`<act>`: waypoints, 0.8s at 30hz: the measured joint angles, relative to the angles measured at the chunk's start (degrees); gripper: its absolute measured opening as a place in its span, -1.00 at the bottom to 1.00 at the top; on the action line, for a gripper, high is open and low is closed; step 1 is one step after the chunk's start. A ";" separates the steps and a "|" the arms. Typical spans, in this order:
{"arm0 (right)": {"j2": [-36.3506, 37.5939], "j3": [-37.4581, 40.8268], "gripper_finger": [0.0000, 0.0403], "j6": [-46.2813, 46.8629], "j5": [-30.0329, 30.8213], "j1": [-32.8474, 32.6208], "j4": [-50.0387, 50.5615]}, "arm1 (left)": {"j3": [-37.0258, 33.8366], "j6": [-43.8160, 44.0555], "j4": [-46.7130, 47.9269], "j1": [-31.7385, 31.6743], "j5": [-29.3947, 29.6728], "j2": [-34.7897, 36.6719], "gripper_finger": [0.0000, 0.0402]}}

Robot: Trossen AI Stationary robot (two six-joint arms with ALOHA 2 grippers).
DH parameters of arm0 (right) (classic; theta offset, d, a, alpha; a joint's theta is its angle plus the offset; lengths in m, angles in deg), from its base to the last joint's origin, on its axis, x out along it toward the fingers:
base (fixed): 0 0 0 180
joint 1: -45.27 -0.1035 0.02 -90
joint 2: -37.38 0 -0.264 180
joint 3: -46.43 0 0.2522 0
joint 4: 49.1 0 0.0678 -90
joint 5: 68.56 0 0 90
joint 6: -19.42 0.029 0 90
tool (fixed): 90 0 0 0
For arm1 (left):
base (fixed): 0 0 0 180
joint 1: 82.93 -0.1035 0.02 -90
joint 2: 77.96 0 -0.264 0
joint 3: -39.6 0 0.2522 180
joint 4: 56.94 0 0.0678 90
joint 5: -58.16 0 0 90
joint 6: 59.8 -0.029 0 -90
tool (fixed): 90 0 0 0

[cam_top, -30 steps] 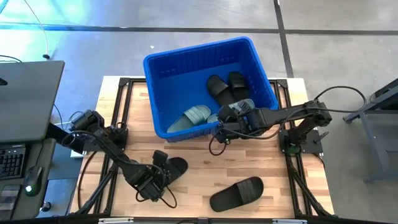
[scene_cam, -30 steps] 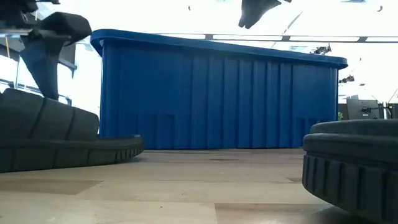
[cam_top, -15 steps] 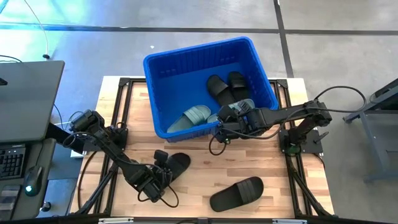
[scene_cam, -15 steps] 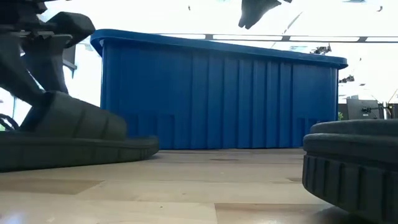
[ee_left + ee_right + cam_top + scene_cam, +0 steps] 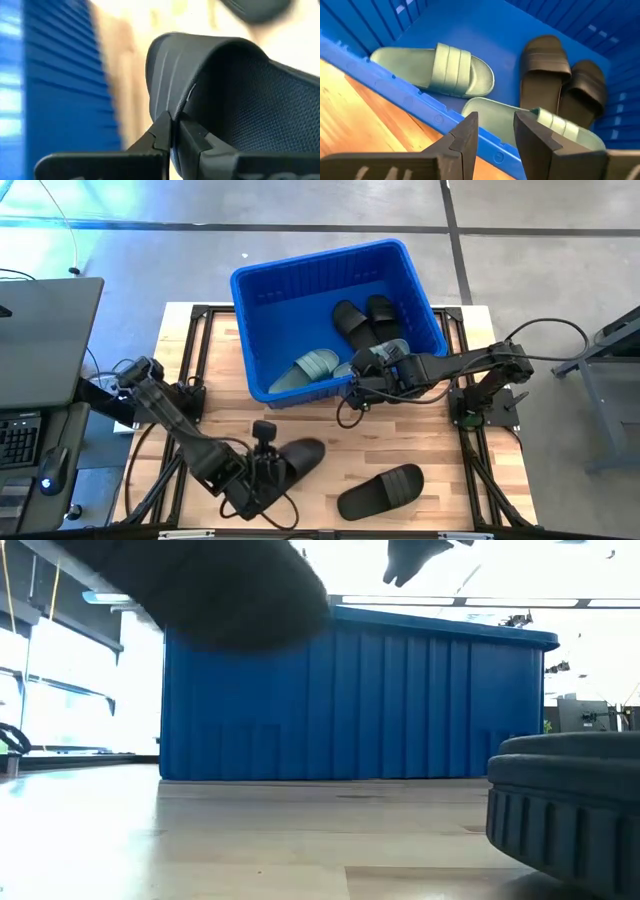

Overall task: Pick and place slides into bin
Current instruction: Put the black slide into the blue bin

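Note:
My left gripper is shut on a black slide above the table's near left part; the low view shows this slide as a dark blur high up. A second black slide lies on its sole on the table at the near right. The blue bin stands at the far middle and holds two black slides and two green slides. My right gripper hovers open over the bin's near rim, with nothing between its fingers. My left gripper pinches the edge of the black slide's strap between its two fingers, one on the ribbed outer side and one on the inner side. The fingers come at it from the table's left. The slide is lifted clear of the table.
The bin's tall near wall stands between the table's near half and the bin's inside. Black frame rails run along the table's left and right edges. A cable hangs below my right arm.
My left gripper has shut on the black slide's strap and risen, shifting a little toward the table's right and near edges. The slide, which lay on the table, is now lifted clear and has left the low view's table level.

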 joint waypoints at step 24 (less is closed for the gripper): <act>0.02 0.00 -0.43 17.00 4.88 -14.20 5.16 | 30.65 -40.97 22.31 -38.85 15.85 0.28 -0.99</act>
